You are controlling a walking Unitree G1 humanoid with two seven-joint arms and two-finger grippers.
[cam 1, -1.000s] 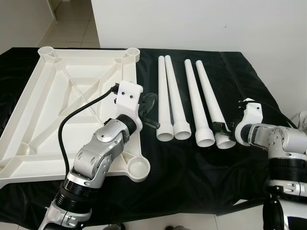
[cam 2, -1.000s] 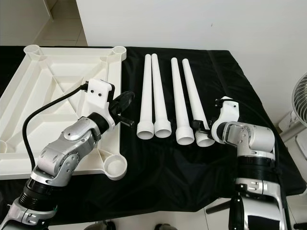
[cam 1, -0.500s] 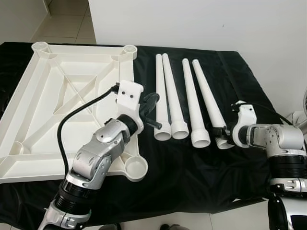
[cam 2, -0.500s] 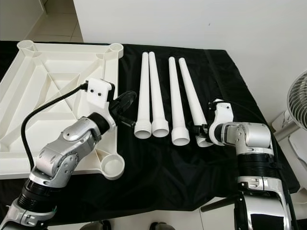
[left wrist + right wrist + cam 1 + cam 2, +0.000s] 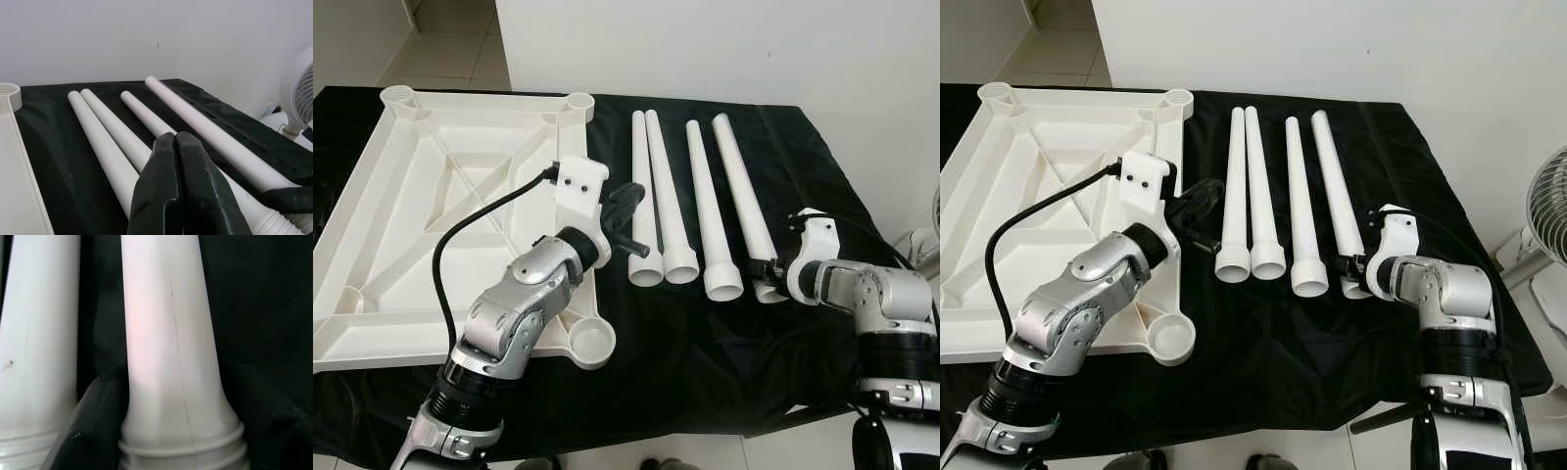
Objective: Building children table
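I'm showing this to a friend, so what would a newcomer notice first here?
Four white table legs lie side by side on the black cloth, beside the big upside-down white tabletop on the robot's left. The right gripper has its fingers around the wide end of the rightmost leg, while the left gripper hovers shut near the tabletop's edge.

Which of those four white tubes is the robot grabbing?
The rightmost leg, farthest from the tabletop. The right gripper has its black fingers around that leg's wide end; the other three lie untouched.

tabletop left on cloth | four legs side by side, right
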